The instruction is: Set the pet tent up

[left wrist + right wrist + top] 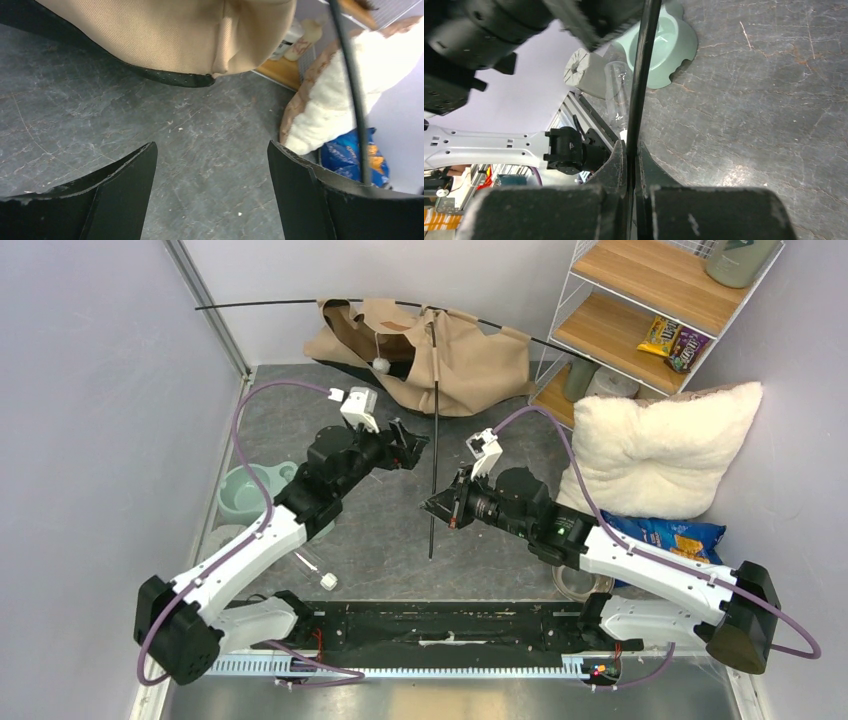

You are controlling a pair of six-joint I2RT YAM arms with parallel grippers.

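green pet bowl (238,492) sits far left. left gripper (408,446) hovers with jaws spread wide, empty, near the collapsed pet tent (455,360) slumped at the back of the table (380,535). right gripper (441,508) is clamped on a thin black pole (435,435) running up into the fabric. step in hand appears to be pole fitting; next, the left gripper likely closes on the same pole.

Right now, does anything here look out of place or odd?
Yes. The pet tent lies slumped in a crumpled heap at the far side instead of standing. One thin black pole sticks straight out of it toward the near side, pinched in the right claw; the left claw is open and holds nothing.
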